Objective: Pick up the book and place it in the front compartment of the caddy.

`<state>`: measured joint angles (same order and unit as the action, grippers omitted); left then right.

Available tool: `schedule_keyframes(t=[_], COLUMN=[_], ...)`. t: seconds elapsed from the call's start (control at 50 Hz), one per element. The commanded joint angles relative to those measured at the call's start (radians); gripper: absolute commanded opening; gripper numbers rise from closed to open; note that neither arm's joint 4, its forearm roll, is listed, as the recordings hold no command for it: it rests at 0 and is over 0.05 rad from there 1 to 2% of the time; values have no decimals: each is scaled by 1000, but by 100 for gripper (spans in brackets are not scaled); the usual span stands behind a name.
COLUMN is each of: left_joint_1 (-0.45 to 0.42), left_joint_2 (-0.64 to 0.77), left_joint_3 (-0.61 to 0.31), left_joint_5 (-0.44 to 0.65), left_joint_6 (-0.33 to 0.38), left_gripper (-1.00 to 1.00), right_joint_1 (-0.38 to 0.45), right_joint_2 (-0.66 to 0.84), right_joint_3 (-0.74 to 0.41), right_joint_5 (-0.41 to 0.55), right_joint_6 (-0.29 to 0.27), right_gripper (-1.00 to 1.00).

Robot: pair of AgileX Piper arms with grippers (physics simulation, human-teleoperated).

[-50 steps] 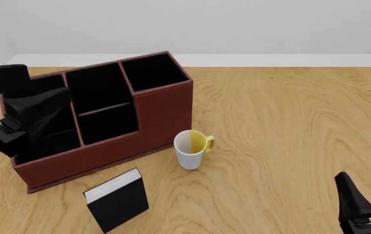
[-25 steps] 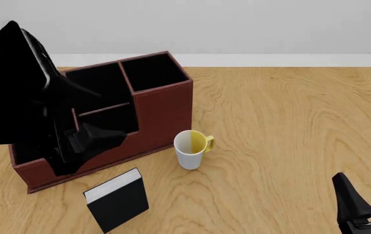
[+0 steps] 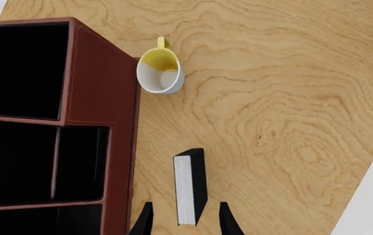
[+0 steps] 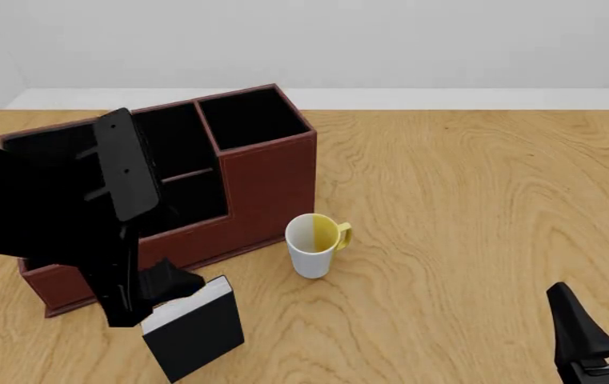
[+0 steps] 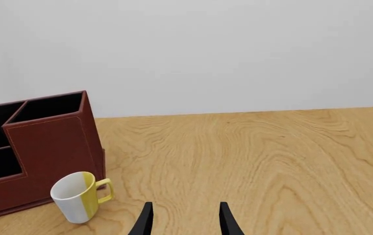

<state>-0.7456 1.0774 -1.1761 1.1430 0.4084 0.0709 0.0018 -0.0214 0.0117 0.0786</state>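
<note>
Two spread fingers of my left gripper (image 3: 185, 223) straddle the upright book (image 3: 190, 186), just near of the caddy (image 4: 266, 188); nothing grasped.

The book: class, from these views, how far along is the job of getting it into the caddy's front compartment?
Done: the left gripper is lined up over the book, fingers open either side. In hand: nothing is gripped; the book stands on the table. Left: close, lift, place in the caddy. The right gripper waits, open.
</note>
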Motion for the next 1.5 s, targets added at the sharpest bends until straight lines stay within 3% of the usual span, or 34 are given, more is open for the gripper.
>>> schedule_keyframes(t=[0.02,0.46,1.28,1.5], left_joint_1=[18,144,82,126], left_joint_2=[20,67,169,183], left_joint_3=[75,268,418,431], left_joint_5=[-5,-149,-373,-397], left_joint_6=[22,122,-1,19], left_gripper=[100,100,100,100], right_joint_1=[-1,10,10,12], right_joint_2=[-1,1,5,9], right_joint_3=[0,5,11,14], right_joint_5=[0,1,-3,-7], right_joint_6=[1,-8,-11,-14], right_gripper=[100,100,100,100])
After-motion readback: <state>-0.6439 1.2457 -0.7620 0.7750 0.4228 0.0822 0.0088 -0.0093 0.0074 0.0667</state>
